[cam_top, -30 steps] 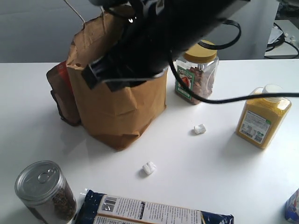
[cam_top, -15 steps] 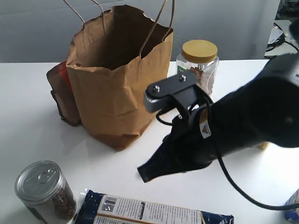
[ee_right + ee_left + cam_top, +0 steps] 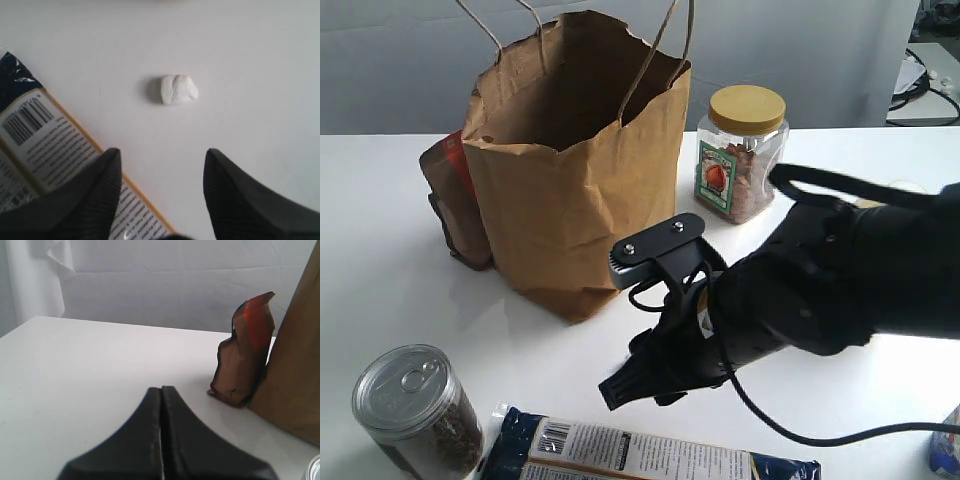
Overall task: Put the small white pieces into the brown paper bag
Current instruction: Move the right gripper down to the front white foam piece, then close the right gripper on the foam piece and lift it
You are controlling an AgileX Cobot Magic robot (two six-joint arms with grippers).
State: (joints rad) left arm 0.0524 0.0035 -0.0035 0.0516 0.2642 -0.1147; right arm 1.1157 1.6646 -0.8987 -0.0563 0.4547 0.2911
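A dark blue printed packet (image 3: 650, 452) and a lidded can (image 3: 415, 405) lie at the near edge of the glossy white bench (image 3: 380, 290). Just past the packet, the right gripper (image 3: 162, 152) hangs low with its jaws spread and nothing between them. One small white piece (image 3: 179, 89) lies on bare bench just ahead of its fingertips, near the packet's edge; in the exterior view the arm hides it.

Farther back, the brown paper bag (image 3: 570, 200) stands upright with its mouth open. A dark red-and-brown pouch (image 3: 448, 205) sits against one side and a yellow-lidded jar (image 3: 742, 155) just beside the other. The left gripper (image 3: 161, 390), clenched on nothing, sits well above the bench, facing the pouch. A plain pale wall (image 3: 165, 285) closes the room, with white cloth (image 3: 55, 260) hanging.
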